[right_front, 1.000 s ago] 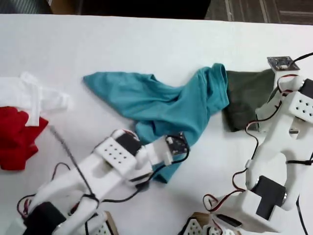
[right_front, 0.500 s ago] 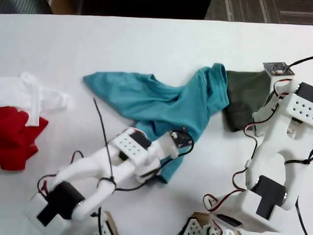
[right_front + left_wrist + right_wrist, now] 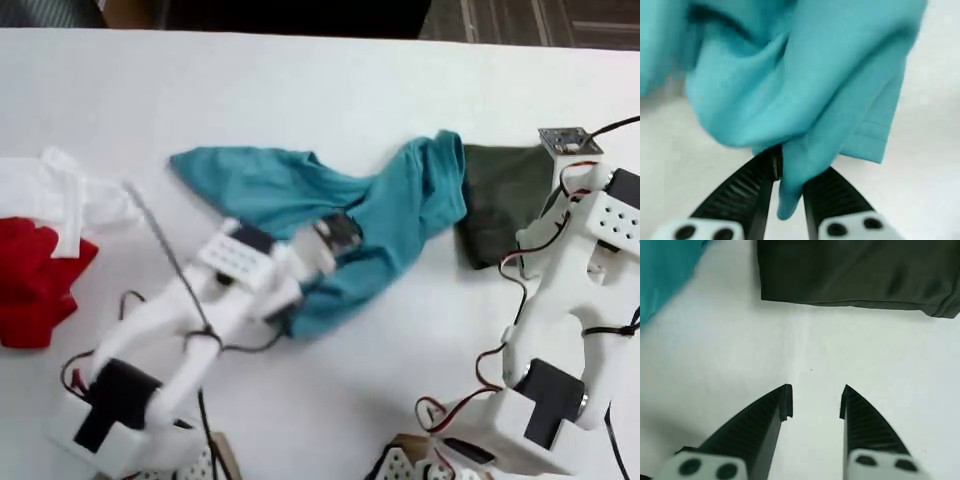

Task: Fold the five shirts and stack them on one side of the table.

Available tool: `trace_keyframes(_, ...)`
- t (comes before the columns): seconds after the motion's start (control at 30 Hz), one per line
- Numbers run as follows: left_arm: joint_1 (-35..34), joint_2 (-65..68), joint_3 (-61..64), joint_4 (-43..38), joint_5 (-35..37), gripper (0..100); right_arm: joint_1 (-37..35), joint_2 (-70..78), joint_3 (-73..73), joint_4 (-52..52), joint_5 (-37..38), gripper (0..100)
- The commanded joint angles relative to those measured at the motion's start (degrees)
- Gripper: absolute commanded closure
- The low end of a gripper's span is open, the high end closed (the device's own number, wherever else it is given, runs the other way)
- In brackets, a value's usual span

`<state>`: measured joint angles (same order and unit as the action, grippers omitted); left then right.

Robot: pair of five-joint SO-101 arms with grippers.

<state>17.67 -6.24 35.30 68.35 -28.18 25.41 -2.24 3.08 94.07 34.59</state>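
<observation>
**Firmly pinched: left claw is holding the teal shirt's near hem**

Overhead, at the far left of the bench (image 3: 300, 90), a white shirt (image 3: 70, 190) is lying crumpled, touching a bunched red shirt (image 3: 35, 280) just in front of it. Neither is folded.

Moving right, the left claw (image 3: 792, 172) is clenching a fold of the teal shirt (image 3: 400, 210) at its near hem, with cloth wedged between both ribbed fingers. From that pinch the shirt's body is spreading away toward the far side of the bench. Its long axis is running left to right, one end pointing toward the white shirt and the other bunching up against the next garment.

Further right, a dark green shirt (image 3: 500, 200) is lying flat and roughly squared, touching the teal shirt's right end.

At the far right, the right claw (image 3: 815, 395) is hanging released above bare bench, with the dark green shirt's edge (image 3: 855, 270) just beyond its tips.

Judging from this, flattening the teal shirt is depending on the left claw, since the cloth is lying beyond its grip. The right claw is nearer the shirt's bunched right end.
</observation>
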Motion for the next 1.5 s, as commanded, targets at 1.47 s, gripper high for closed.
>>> trace_keyframes(1.47, -33.3, 0.8, 1.4, -5.0, -11.0, 77, -18.3, -2.9, -0.1, 0.7, -0.2, 83.6)
